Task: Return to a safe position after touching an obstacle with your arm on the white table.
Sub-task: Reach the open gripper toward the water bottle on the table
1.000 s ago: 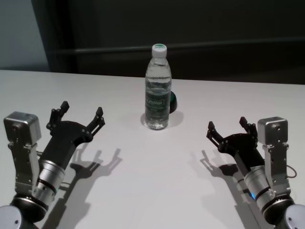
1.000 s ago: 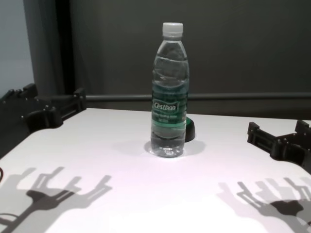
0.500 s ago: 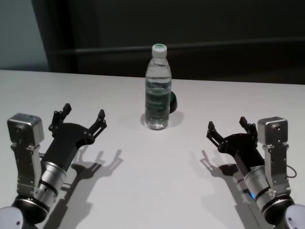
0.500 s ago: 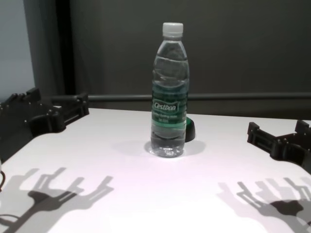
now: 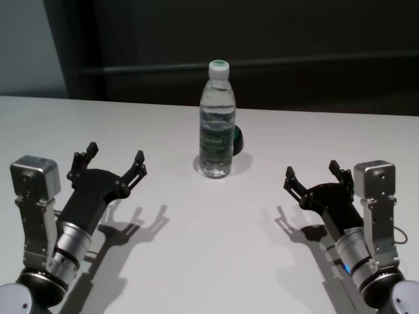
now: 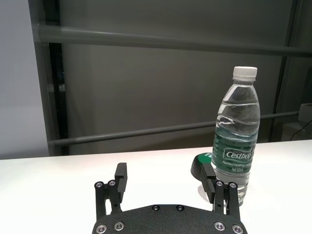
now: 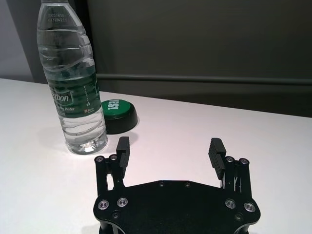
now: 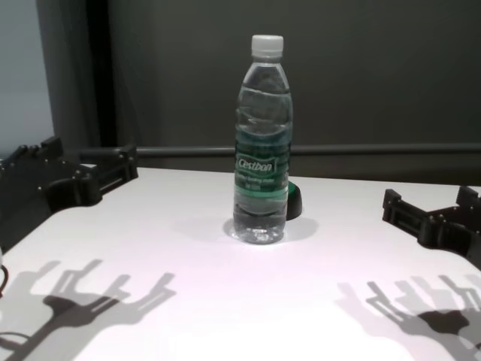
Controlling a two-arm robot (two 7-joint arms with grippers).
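1. So your left claw [image 5: 111,165] has shifted slightly inward and down over the last second. A second ago it sat a bit farther out and higher; half a second ago it had already dropped in, and now it's basically parked there. Fingers spread wide, nothing in them.

2. Your right claw [image 5: 315,175] hasn't budged the whole time. It hangs over the near-right part of the desk [image 5: 216,242], also splayed and gripping nothing.

3. The obstacle, that clear water bottle [image 5: 217,121] with the white cap and green label, stands upright around the middle of the desk, toward the far edge. It's well apart from both claws, hasn't tipped or slid, and the water inside looks calm.

4. There's a small dark dome with a green top [image 7: 117,114] just behind the bottle, on its right. Nobody's touching it.

5. My read: the retreat is pretty much finished. Left arm is clear of the bottle, motion has died out between the last two looks, and both arms sit in a matching low pose. If anything's left, it's just a final settle, no need to go near the bottle again.
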